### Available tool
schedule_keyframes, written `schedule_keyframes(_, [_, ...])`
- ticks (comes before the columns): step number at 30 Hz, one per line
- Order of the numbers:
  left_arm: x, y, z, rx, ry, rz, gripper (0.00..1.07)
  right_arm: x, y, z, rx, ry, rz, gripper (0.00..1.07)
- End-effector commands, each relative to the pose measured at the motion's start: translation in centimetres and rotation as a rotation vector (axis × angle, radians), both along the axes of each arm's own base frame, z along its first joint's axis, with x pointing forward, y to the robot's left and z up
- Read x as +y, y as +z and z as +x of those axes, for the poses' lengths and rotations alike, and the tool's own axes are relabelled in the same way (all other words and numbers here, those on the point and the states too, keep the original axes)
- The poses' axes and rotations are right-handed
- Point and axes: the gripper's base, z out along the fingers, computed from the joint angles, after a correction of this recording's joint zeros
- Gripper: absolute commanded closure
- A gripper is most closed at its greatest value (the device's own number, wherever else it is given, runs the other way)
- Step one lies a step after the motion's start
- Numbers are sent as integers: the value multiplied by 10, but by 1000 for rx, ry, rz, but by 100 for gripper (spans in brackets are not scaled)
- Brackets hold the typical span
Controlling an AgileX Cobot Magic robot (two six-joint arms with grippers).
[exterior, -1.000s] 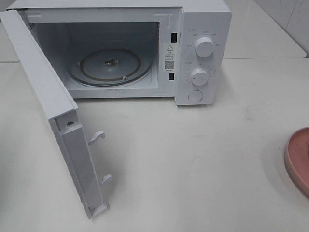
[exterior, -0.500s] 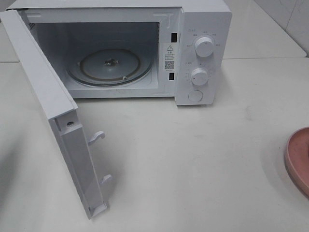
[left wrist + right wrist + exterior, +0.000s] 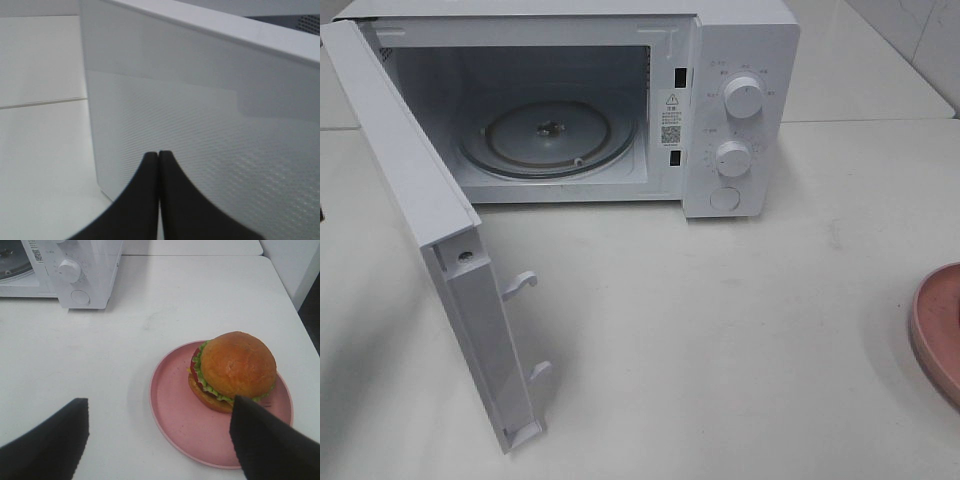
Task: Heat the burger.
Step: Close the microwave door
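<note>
White table (image 3: 720,330) as support surface. A white microwave (image 3: 740,40) stood directly on it toward the far side, its door (image 3: 430,230) swung wide open over the tabletop and its control panel facing the near side. A pink round plate (image 3: 175,410) rested directly on the table near the right edge, well apart from the microwave, cut off by the frame edge in the exterior high view. A seam line (image 3: 880,121) crossed the tabletop beside the microwave.

A warning sticker (image 3: 671,101) with a triangle sign and a QR code (image 3: 670,133) sit on the microwave (image 3: 740,40) front frame — their print, and the markings around the 2 dials (image 3: 743,97), are too small to read.
</note>
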Motion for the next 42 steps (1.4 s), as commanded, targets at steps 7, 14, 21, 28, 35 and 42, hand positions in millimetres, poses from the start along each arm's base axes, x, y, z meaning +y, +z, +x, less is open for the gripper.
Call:
schedule_keyframes(7, [-35,-3,-1,-55,-17,-17,107,0,1,-3,-44,-2,-2,32])
schedule_keyframes(14, [-56,-7,-3,-52,-47,-9,107,0,1,-3,-44,-2,-2,32])
schedule_keyframes(21, [-85,-8,11,-53,-35,-19,107,0,1,-3,-44,-2,-2,32])
schedule_keyframes(28, [-111,-6,28,-60,-64,-40,107,0,1,-3,-44,-2,-2,32])
schedule_keyframes(35, [-136,-7,44,-71,-82,-43,107,0,1,-3,-44,-2,-2,32])
schedule_keyframes(42, [-173,-7,66,-89,-106,-71,107,0,1,-3,-44,-2,-2,32])
